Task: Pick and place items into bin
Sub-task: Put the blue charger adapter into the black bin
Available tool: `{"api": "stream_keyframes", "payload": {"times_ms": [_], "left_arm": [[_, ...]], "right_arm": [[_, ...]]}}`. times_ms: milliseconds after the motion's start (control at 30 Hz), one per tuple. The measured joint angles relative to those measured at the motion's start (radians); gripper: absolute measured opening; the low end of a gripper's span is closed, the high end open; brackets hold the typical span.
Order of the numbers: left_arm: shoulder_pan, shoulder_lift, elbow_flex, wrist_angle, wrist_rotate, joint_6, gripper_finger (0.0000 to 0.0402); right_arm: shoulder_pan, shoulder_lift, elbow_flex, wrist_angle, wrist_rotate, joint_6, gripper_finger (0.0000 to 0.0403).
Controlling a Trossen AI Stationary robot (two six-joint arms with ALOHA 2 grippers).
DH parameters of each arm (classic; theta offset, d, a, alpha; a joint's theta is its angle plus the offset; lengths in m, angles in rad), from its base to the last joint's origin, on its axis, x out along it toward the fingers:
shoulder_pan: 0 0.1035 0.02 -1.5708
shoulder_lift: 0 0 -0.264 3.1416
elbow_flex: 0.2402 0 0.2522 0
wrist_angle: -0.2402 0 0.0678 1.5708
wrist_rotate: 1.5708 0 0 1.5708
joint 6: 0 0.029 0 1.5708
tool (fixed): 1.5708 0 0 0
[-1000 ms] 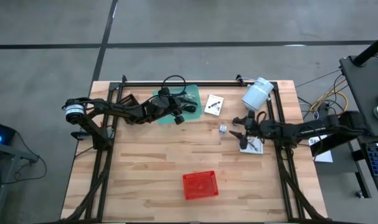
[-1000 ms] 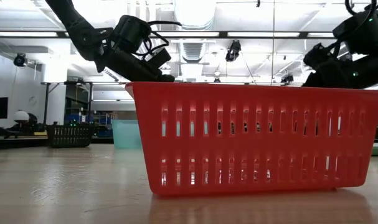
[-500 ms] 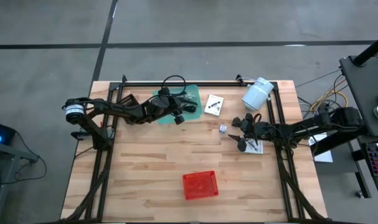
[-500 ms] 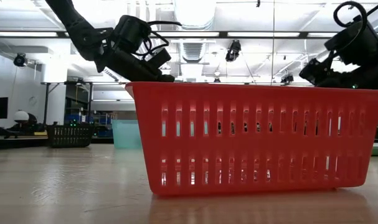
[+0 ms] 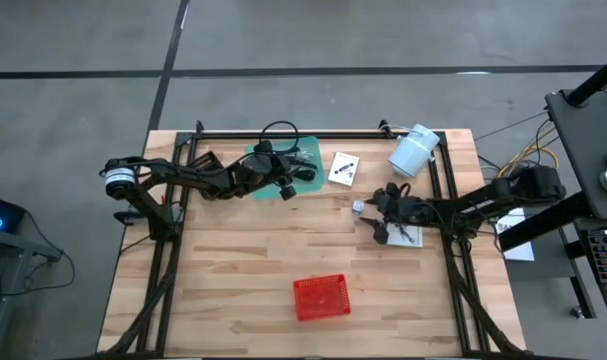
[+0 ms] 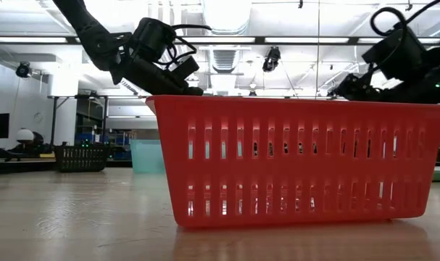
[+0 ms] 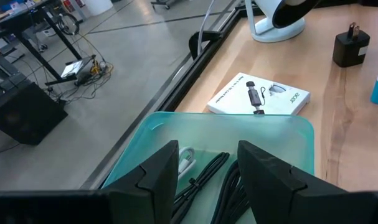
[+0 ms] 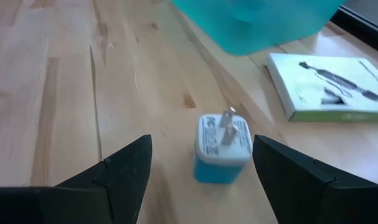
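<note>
My left gripper [image 7: 207,154] is open and hovers over a teal tray [image 7: 282,140] that holds thin black coiled cables [image 7: 223,180]; in the high view it sits at the table's far left-centre [image 5: 289,183]. My right gripper [image 8: 202,143] is open. A small blue-and-white plug adaptor [image 8: 223,149] stands on the wood just ahead of its fingers, prongs up, untouched. In the high view the right gripper [image 5: 374,222] is right of that adaptor [image 5: 357,207]. A white card with black marks [image 5: 343,167] lies flat beside the tray. The red bin [image 5: 320,297] stands near the near edge.
A large white cylinder [image 5: 413,150] lies at the far right. Another white card [image 5: 407,236] lies under the right arm. A black plug [image 7: 350,45] stands beyond the card box [image 7: 260,96]. The red bin [image 6: 299,159] fills the low view. Bare wood lies between bin and arms.
My right gripper has moved toward the table's left, away from the white card under it and up to the small blue-and-white adaptor. The left arm has kept still over the teal tray.
</note>
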Motion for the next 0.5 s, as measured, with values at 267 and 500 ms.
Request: {"api": "stream_keyframes", "payload": {"times_ms": [267, 500], "left_arm": [[0.000, 0.000, -0.001, -0.010, 0.000, 0.000, 0.0148], [0.000, 0.001, -0.001, -0.028, 0.000, 0.000, 0.0148]], "right_arm": [[0.000, 0.128, 0.082, -0.015, 0.055, -0.021, 0.0265], [0.000, 0.201, 0.112, -0.015, 0.057, -0.027, 0.0265]]}}
